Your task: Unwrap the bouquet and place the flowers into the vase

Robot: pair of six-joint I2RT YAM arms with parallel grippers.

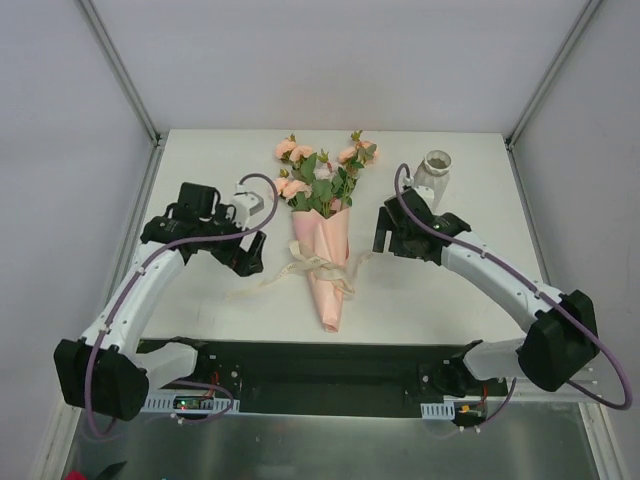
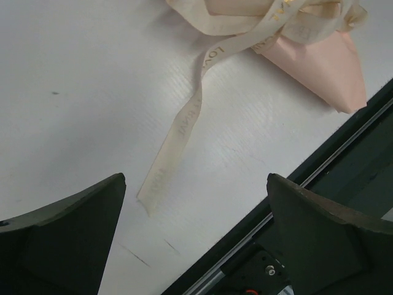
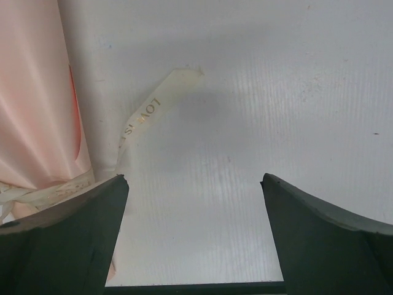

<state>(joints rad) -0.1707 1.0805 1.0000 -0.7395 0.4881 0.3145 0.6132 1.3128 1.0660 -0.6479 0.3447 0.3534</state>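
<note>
The desk [image 1: 400, 310] carries the bouquet [image 1: 325, 255] between our arms, blooms pointing away, its pink cone tied shut. We judge that untying comes first. Our left fingers [image 2: 73, 233] and right fingers [image 3: 61, 239] stand wide and hold nothing, one pair on each side of the cone. The left should pinch the flat ribbon [image 2: 181, 126] tail ahead and pull it from the knot while the right pins the paper. The vase [image 1: 436, 170] sits far right, close behind our right arm, so we swing carefully.
</note>
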